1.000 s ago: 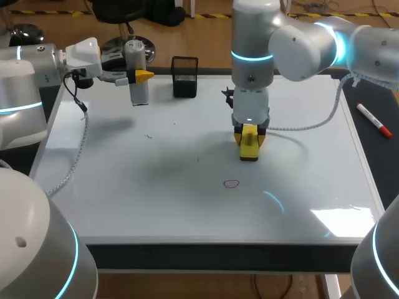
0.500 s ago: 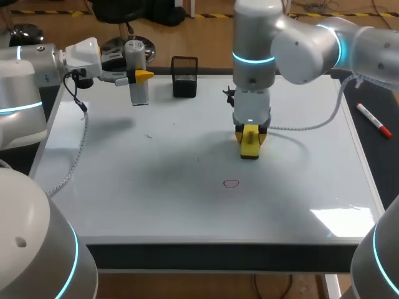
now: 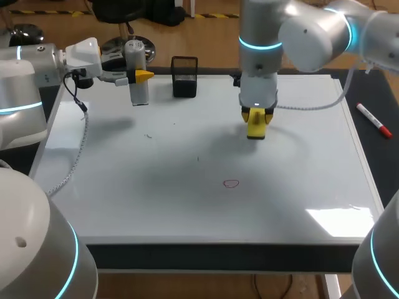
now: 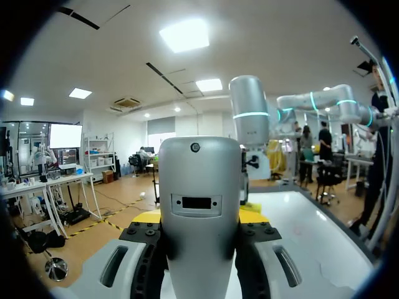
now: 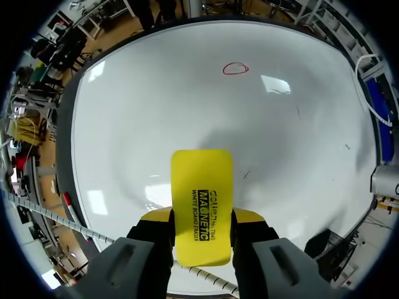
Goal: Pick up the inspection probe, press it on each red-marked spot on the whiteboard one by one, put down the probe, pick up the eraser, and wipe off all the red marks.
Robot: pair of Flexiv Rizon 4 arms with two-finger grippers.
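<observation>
The left claw [image 3: 138, 76] grips the probe [image 3: 138, 93] upright over the whiteboard's [image 3: 156, 187] far left corner. This looks like the wiping step. A red mark [image 3: 231, 184] remains, nearer than the right claw [image 3: 256, 118], which points straight down clamping the eraser [image 3: 256, 129]. Next it should keep rising and move farther away.

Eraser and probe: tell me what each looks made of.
Eraser: probably a smooth yellow plastic shell, judging by its even, slightly matte sheen and the black lettering printed on it. Its wiping face is hidden. Probe: grey satin-finished casing, either painted metal or plastic; the soft highlights leave that open.
</observation>
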